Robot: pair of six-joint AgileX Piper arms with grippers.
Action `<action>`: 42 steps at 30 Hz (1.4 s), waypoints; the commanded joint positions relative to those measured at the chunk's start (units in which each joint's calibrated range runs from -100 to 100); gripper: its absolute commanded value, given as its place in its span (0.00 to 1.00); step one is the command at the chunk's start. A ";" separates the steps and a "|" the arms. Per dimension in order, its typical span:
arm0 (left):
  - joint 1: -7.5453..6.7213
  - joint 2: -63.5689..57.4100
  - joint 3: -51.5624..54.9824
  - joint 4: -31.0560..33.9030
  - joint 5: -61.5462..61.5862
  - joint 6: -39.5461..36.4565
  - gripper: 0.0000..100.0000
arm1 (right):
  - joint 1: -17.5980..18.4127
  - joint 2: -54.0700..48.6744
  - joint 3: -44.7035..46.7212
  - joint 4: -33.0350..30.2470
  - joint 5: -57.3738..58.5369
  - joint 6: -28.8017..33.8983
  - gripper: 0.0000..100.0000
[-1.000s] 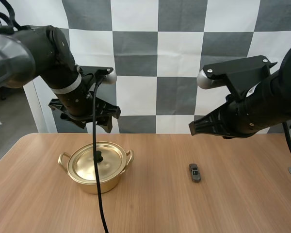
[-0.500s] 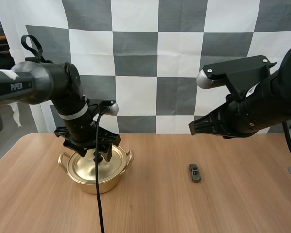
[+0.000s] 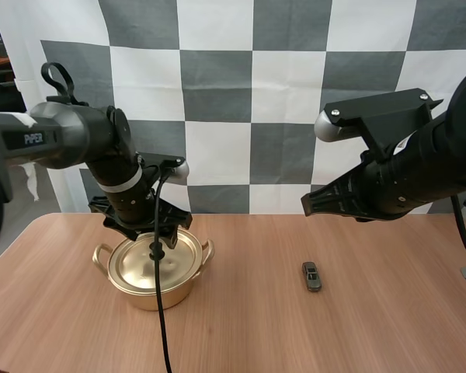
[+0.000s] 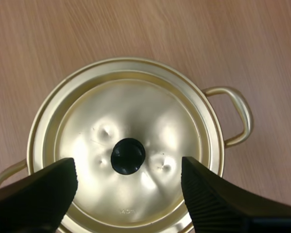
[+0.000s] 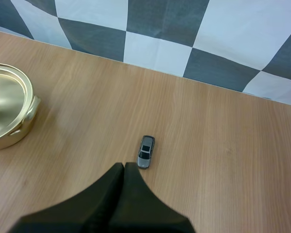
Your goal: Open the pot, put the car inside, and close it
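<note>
Your left arm [image 3: 78,140] reaches in from the left with its wrist bent straight down. The left jaws stand wide apart, ribbed inner faces turned toward each other, pinching nothing. Your right arm [image 3: 419,163] hangs high at the right, angled leftward and down, the right jaws pressed together into one dark wedge.

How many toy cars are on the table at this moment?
1. The car lies on the table, well to the right of the pot and apart from it. The lid is on, so anything inside the pot is hidden.
</note>
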 commanded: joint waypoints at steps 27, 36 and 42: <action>-0.01 7.70 0.33 -0.29 -7.41 2.17 1.00 | -0.01 -0.05 -0.07 0.18 0.00 0.04 0.00; -0.01 8.14 0.33 -0.29 -7.80 2.17 1.00 | -0.01 -0.05 -0.07 0.53 0.00 0.04 0.00; -0.01 8.14 0.33 -0.29 -7.97 2.24 0.88 | -0.01 -0.05 -0.07 0.53 0.00 0.04 0.00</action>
